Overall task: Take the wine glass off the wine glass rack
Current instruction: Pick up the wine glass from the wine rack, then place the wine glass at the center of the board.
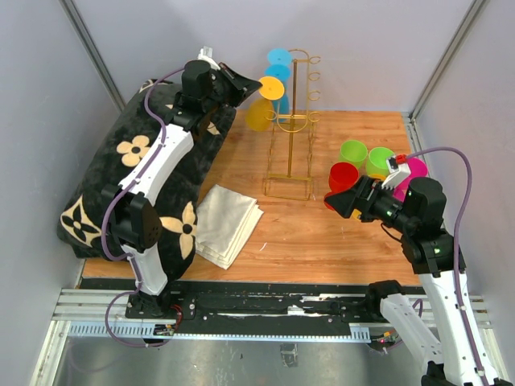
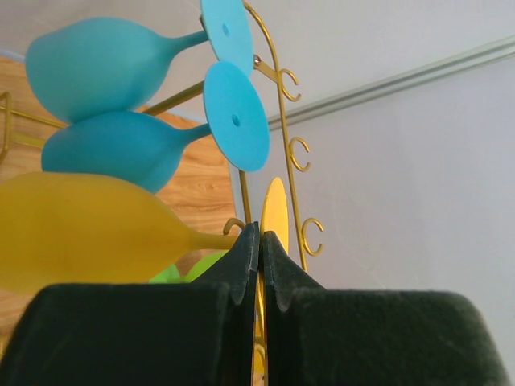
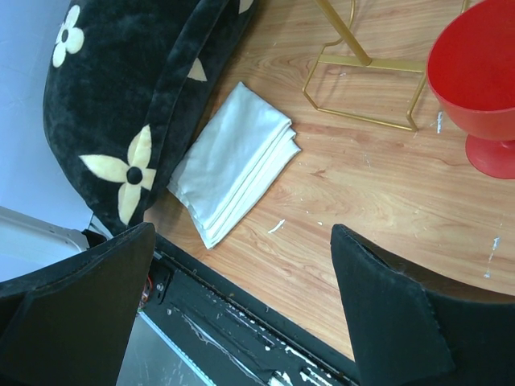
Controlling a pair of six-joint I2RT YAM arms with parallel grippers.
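**Left gripper clamped on the foot of the yellow wine glass; glass hangs on the wine glass rack.**
Left jaws are nearly closed, with only the thin yellow foot disc, seen edge-on, nipped between them. The glass hangs upside down, bowl toward 9 o'clock from the rack pole, just under two blue glasses. The rack stands at 12 o'clock on the table. The right gripper, at 4 o'clock from the rack base, is spread wide and holds nothing, just beside a red glass. A folded cloth lies at 7 o'clock and a black flowered pillow at 9 o'clock.
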